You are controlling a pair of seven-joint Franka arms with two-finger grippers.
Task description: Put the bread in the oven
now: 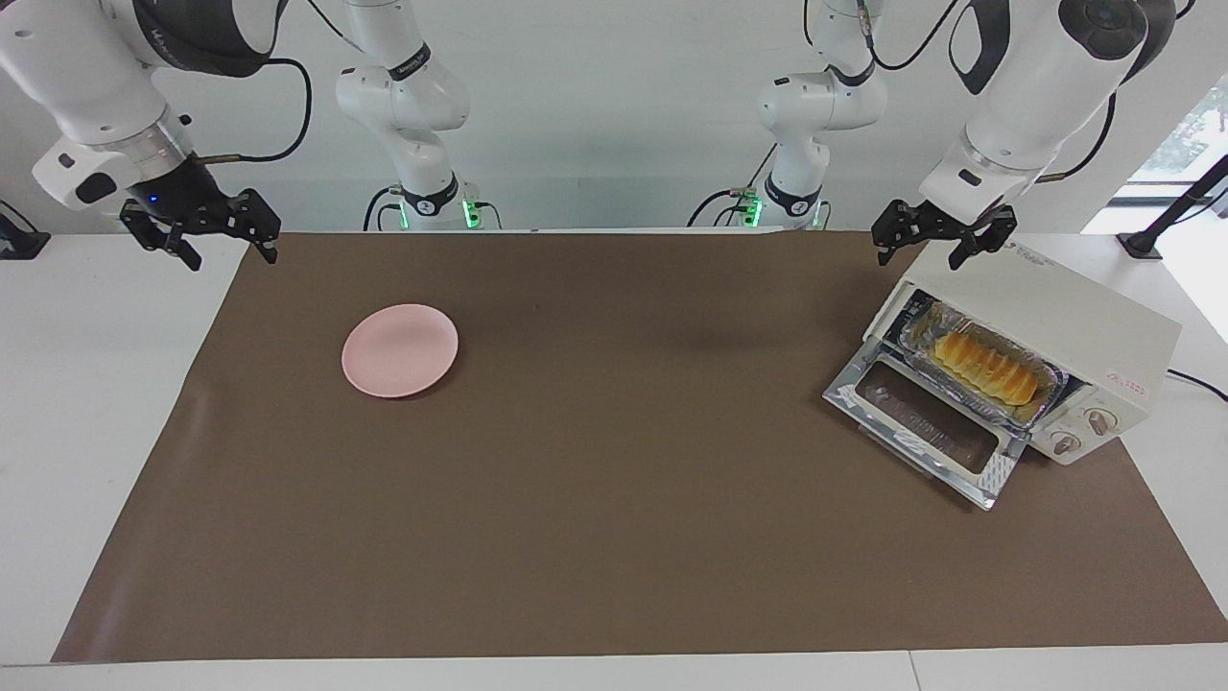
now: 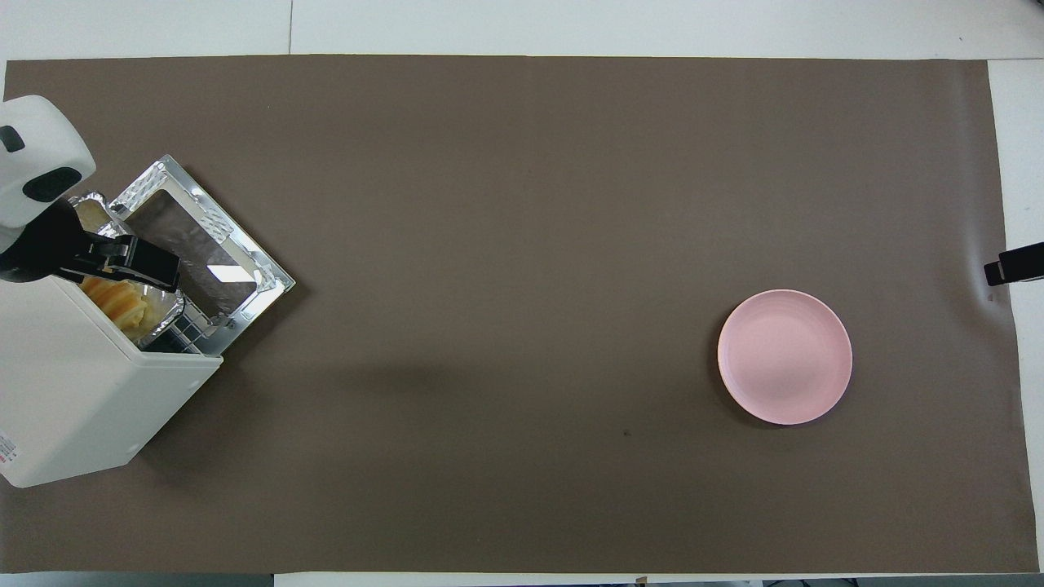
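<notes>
The bread [image 1: 985, 368] lies in a crinkled foil tray [image 1: 916, 333] on the rack of the toaster oven [image 1: 1074, 317], at the right edge of the facing frame. The glass door [image 1: 926, 427] hangs open, dropped down toward the lower left.

The left hand [image 1: 937, 244] hovers over the oven's top corner in the upper right, fingers spread, holding nothing. The right hand [image 1: 203, 233] waits in the upper left, also spread and empty. A pink plate [image 1: 399, 349] sits left of centre on the brown mat [image 1: 614, 537] covering the desk.

The loading looks done. The next move is probably lifting the door shut, which means getting under its front edge.
</notes>
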